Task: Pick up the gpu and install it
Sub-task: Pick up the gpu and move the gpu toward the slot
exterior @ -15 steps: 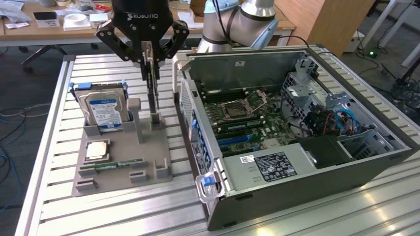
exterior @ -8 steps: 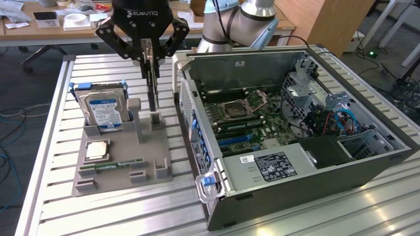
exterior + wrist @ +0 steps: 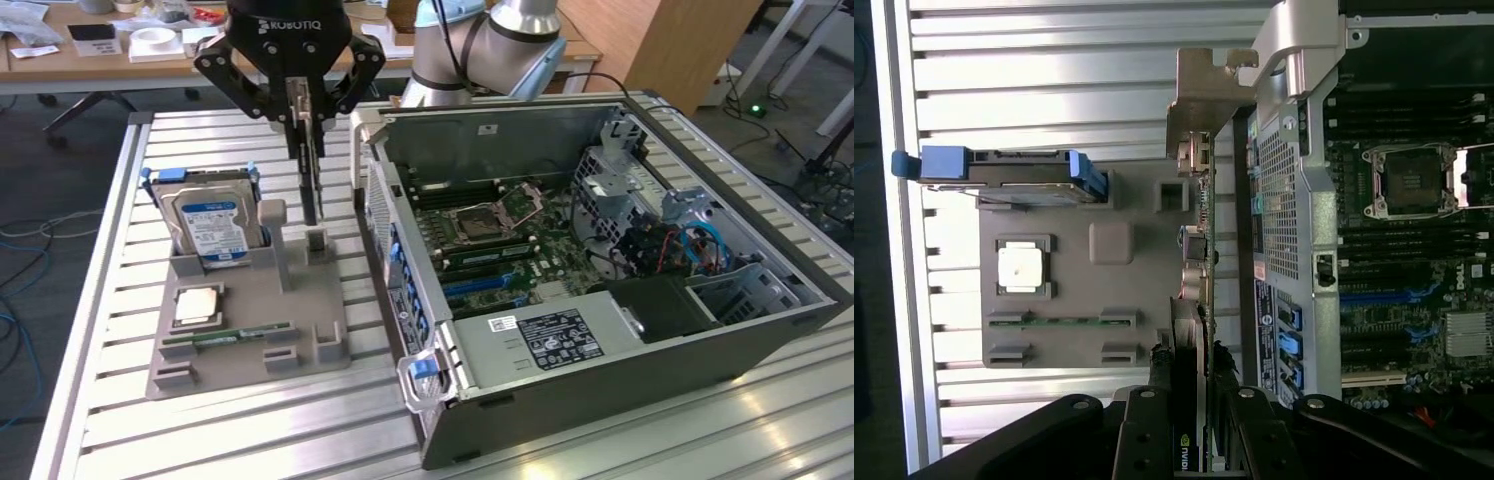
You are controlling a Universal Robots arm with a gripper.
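Gripper [image 3: 1194, 425] (jaws partly closed) pinches the upright gpu [image 3: 1200, 300].

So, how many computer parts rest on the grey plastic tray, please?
3, not counting the dark card in the gripper: a boxy silver hard drive upright at the tray's far end, a square silver processor flat mid-tray, a thin green memory stick nearer the exterior camera.

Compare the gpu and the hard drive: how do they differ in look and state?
The gpu is clamped in the hand, hanging over the grey holder; the hard drive sits in the holder, untouched. The gpu reads as a thin dark strip edge-on; the hard drive is boxy and silver, with a blue-white label and blue bracket. Both stand upright, outside the computer case.
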